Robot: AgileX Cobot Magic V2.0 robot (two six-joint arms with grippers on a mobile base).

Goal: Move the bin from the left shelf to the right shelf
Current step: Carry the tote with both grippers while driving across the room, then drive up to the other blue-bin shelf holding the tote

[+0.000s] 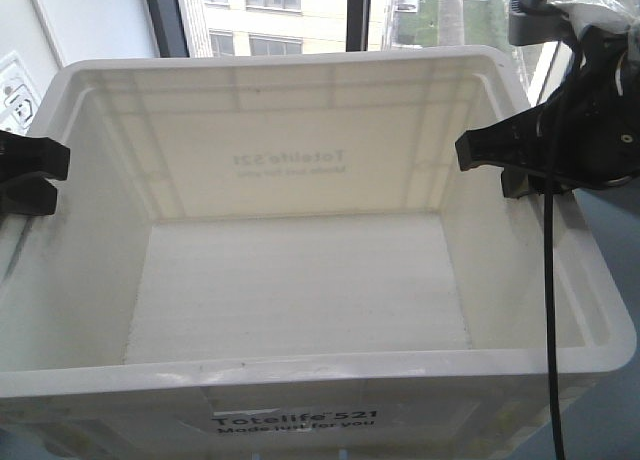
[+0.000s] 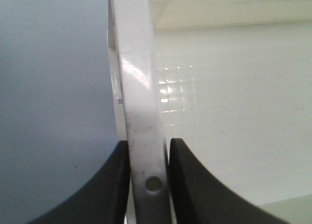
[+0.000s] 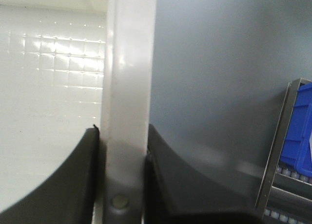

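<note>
The bin [image 1: 300, 380] is a large white tote with black print on its front and fills the front view, empty inside. My left gripper [image 1: 30, 175] is shut on its left rim. In the left wrist view the white rim [image 2: 141, 112] runs up between the two black fingers [image 2: 105, 185], which press it from both sides. My right gripper [image 1: 495, 160] is shut on the right rim. In the right wrist view that rim [image 3: 127, 87] is likewise clamped between the black fingers [image 3: 175, 180]. The bin appears held up off any surface.
A window with buildings [image 1: 270, 15] lies beyond the bin. A black cable [image 1: 548, 310] hangs from the right arm over the bin's right side. A metal shelf with a blue bin [image 3: 297, 136] shows at the right edge of the right wrist view. A wall socket [image 1: 15, 90] is at left.
</note>
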